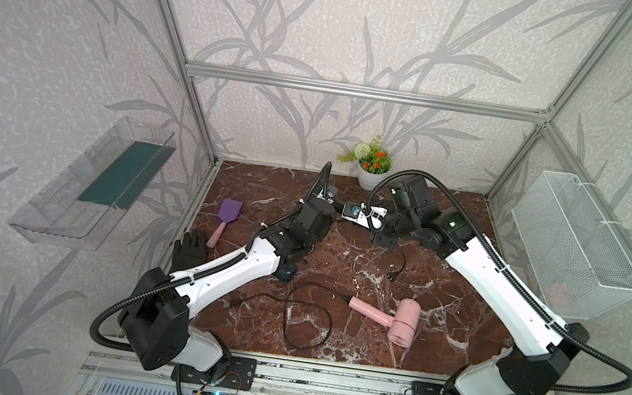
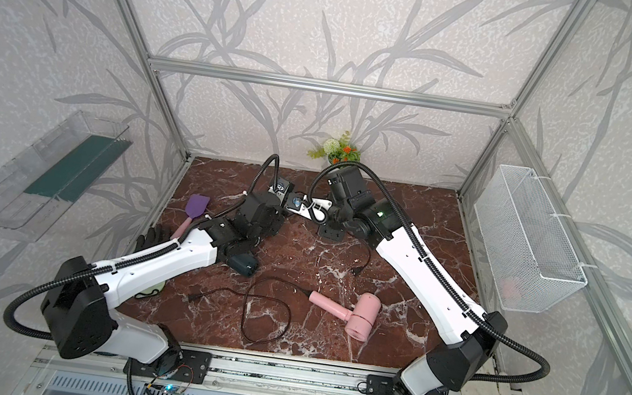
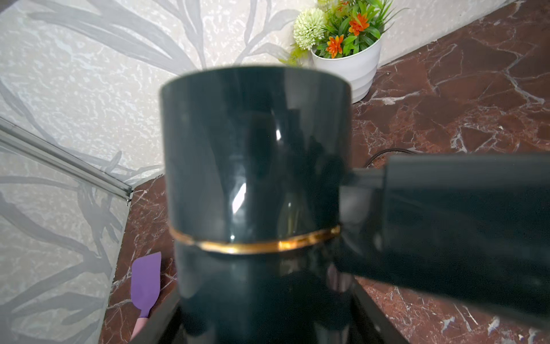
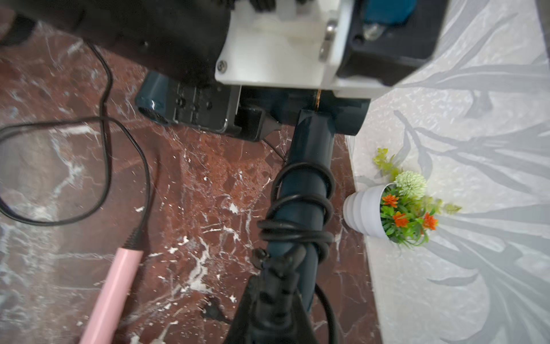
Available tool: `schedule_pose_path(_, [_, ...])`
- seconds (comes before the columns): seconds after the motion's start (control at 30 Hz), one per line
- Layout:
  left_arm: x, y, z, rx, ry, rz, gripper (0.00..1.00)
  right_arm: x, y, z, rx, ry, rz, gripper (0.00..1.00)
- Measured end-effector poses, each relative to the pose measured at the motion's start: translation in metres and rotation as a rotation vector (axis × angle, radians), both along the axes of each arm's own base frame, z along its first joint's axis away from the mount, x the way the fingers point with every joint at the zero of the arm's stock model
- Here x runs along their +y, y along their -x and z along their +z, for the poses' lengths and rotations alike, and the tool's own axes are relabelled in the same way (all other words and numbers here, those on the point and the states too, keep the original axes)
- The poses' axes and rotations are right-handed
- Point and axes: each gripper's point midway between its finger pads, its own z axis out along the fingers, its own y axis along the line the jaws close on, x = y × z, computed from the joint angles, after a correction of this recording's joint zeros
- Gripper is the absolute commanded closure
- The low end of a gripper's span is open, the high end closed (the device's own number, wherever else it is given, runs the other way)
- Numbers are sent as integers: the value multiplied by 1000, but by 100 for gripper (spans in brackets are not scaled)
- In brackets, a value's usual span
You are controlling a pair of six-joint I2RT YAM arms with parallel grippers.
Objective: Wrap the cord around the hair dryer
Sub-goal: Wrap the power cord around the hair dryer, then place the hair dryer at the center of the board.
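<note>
Over the marble table (image 1: pixel 257 186): your arms meet at the back, one to steady, one to wind.
Dark hair dryer (image 3: pixel 256 155): barrel clamped in your left gripper (image 4: pixel 226 116), keeping its handle free.
Right gripper (image 4: pixel 279 259): pinched narrow on the cord (image 4: pixel 297 233), coiled round that handle.
Plug (image 1: pixel 393 276): on the table, so you likely have slack left.

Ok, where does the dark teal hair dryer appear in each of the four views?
Top view: dark teal hair dryer, one end peeking from under the left arm.
Top view: same spot, slightly more showing.
Left wrist: fills the centre, blurred.
Right wrist: upper centre, handle wound with black cord.
Shared landmark: white pot of orange flowers.
</note>
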Motion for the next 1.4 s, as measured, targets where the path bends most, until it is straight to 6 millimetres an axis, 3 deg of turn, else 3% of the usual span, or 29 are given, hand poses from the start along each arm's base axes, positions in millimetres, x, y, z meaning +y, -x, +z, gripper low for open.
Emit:
schedule_pose_path(0.23, [-5, 8, -13, 37, -59, -75, 100, -14, -22, -13, -153, 75, 75, 100])
schedule_pose_path(0.63, [-11, 12, -11, 37, -80, -121, 100, -24, -37, -1, -322, 188, 134, 100])
schedule_pose_path(0.93, [-12, 11, -14, 45, -92, -129, 100, -36, -62, -8, -387, 251, 101, 100])
schedule_pose_path(1.1, [-16, 7, -36, 88, -121, -128, 100, -38, -76, -42, -358, 281, 94, 100])
schedule_pose_path(1.4, [-22, 3, -101, 207, -147, -89, 100, -50, -90, -145, -216, 334, 86, 100])
